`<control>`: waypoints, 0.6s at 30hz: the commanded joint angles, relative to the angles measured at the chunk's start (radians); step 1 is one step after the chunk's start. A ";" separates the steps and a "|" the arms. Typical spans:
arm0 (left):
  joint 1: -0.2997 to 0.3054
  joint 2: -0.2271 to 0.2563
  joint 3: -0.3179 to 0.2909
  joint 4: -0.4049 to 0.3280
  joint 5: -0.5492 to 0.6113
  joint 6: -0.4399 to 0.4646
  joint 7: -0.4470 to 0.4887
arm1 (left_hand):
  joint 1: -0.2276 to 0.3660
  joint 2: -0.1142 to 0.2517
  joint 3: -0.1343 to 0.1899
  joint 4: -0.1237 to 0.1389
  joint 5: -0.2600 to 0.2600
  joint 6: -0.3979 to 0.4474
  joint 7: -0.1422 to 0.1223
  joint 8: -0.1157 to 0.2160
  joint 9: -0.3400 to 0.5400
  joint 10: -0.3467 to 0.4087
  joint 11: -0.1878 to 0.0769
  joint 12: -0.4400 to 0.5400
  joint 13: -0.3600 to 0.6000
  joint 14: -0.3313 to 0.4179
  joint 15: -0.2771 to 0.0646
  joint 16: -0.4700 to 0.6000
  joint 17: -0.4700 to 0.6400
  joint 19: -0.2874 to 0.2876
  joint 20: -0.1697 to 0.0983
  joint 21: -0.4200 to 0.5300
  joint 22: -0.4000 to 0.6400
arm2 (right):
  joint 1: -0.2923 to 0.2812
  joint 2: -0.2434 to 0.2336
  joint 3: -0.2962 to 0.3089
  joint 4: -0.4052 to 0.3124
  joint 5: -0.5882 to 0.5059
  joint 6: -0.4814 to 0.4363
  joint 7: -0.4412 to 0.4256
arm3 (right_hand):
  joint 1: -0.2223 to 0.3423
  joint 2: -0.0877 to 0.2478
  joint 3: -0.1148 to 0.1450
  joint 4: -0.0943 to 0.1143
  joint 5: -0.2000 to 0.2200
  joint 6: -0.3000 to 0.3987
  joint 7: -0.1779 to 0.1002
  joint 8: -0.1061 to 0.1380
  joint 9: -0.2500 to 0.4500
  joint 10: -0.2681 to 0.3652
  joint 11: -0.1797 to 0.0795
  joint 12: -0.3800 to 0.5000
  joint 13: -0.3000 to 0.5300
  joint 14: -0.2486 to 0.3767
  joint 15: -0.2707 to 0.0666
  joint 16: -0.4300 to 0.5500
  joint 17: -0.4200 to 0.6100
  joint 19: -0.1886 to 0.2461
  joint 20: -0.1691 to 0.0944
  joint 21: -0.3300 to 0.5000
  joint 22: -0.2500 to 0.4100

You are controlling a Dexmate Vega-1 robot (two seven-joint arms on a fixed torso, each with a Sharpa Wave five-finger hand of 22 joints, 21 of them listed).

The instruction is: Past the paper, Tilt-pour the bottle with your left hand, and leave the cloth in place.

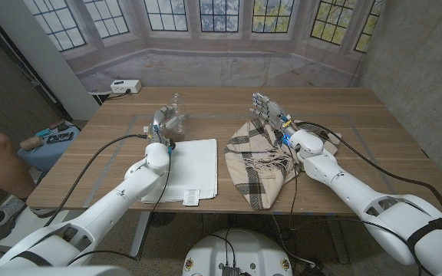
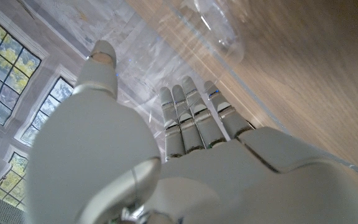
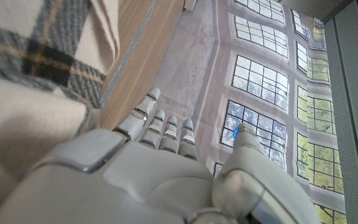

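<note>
Head view, near to far.

Bottom centre, at the near edge of the wooden table [image 1: 336, 103]: small white tag or card [image 1: 192, 197], lying on the near edge of the white sheet of paper [image 1: 190, 165], which sits flat just left of frame centre.

Touching the paper's right edge or just beside it: beige plaid cloth with dark stripes and a fringe [image 1: 258, 157], crumpled, centre-right of frame. Its near corner reaches the table's near edge. In the right wrist view the same cloth [image 3: 23, 74] sits right next to the hand.

Left hand [image 1: 162, 123]: upper-left of centre, just past the paper's far-left corner. Left wrist view shows the left hand [image 2: 185, 149] with fingers [image 2: 194, 115] straight and side by side, thumb off to one side, the clear plastic bottle in it.

Clear plastic bottle [image 1: 178, 110]: in the left hand, upper centre-left of frame. Looks upright in the head view but hard to say. Left wrist view has the bottle [image 2: 213, 28] between the thumb and fingers. Contents: cannot tell, it's see-through and blurred.

Right hand [image 1: 269, 111]: upper-right of centre, at the far end of the cloth, fingers extended, holding nothing. Right wrist view agrees: right hand [image 3: 166, 168] has its fingers straight and the thumb apart.

Far left of the table: white box-shaped device [image 1: 125, 86] on the far-left corner.
</note>
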 commanded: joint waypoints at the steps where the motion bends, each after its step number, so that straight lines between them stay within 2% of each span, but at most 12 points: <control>1: 0.007 0.000 0.001 0.041 0.029 -0.072 0.018 | -0.049 0.132 0.071 0.072 -0.004 0.025 -0.009 0.010 0.003 0.009 -0.003 -0.001 0.002 0.007 -0.005 0.011 -0.002 0.009 -0.002 0.008 0.000 | -0.026 -0.014 0.001 -0.040 0.000 -0.006 -0.011 | 0.001 0.006 0.004 0.000 0.000 0.012 0.000 0.004 0.006 0.008 0.001 0.002 0.005 0.005 0.002 -0.001 0.004 0.005 -0.004 0.004 0.003; 4: 0.003 0.000 0.004 0.066 0.034 -0.101 0.012 | -0.049 0.131 0.069 0.073 -0.005 0.021 -0.015 0.008 0.003 0.007 -0.003 -0.002 0.002 0.005 -0.007 0.011 -0.004 0.008 -0.005 0.007 0.000 | -0.033 -0.018 0.001 -0.051 0.000 -0.008 -0.015 | 0.002 0.007 0.004 0.000 0.000 0.012 0.001 0.004 0.006 0.008 0.001 0.002 0.005 0.006 0.003 -0.001 0.004 0.005 -0.005 0.004 0.003; 11: 0.010 0.004 -0.002 0.068 0.017 -0.113 -0.013 | -0.056 0.124 0.064 0.079 -0.012 0.005 -0.031 0.001 0.001 -0.035 0.005 -0.022 0.000 -0.029 0.004 -0.004 -0.019 -0.011 -0.003 0.000 -0.001 | -0.049 -0.028 0.002 -0.078 -0.001 -0.012 -0.024 | 0.002 0.007 0.005 -0.001 0.000 0.012 0.001 0.004 0.006 0.008 0.001 0.002 0.005 0.006 0.002 -0.001 0.004 0.006 -0.006 0.004 0.003; 18: 0.018 0.005 -0.009 0.062 -0.008 -0.121 -0.040 | -0.063 0.112 0.059 0.082 -0.022 -0.031 -0.041 -0.014 0.000 -0.077 0.014 -0.035 -0.001 -0.069 0.035 -0.017 -0.041 -0.032 0.003 -0.008 -0.002 | -0.050 -0.028 0.002 -0.081 -0.001 -0.011 -0.025 | 0.003 0.007 0.006 -0.001 0.001 0.012 0.001 0.004 0.006 0.008 0.001 0.002 0.005 0.006 0.002 -0.001 0.004 0.007 -0.007 0.004 0.003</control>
